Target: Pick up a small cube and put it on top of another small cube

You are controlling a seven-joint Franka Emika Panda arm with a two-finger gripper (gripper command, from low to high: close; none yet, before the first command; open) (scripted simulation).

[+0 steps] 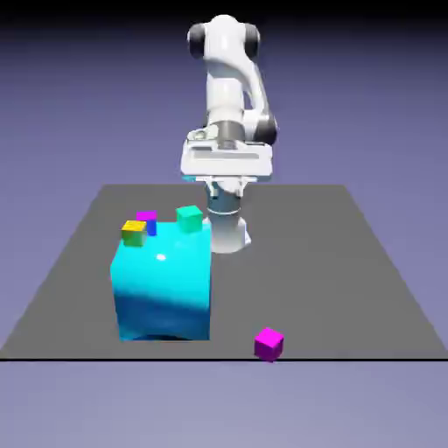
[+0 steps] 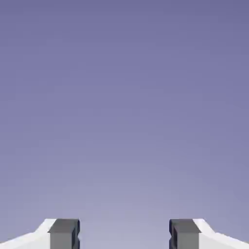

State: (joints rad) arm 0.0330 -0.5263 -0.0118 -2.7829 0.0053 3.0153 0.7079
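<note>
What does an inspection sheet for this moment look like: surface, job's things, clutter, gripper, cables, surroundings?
Surface: dark grey table, flat, no marks seen.
Job's things: magenta cube alone on the table near its front edge; green-teal cube behind the big cyan block's top edge, support unclear.
Clutter: big cyan block; yellow cube, blue cube and a second magenta cube clustered at its far corner.
Gripper: gripper open, nothing between the fingertips; hand view shows only backdrop.
Cables: nothing seen.
Surroundings: plain blue-violet backdrop.
</note>
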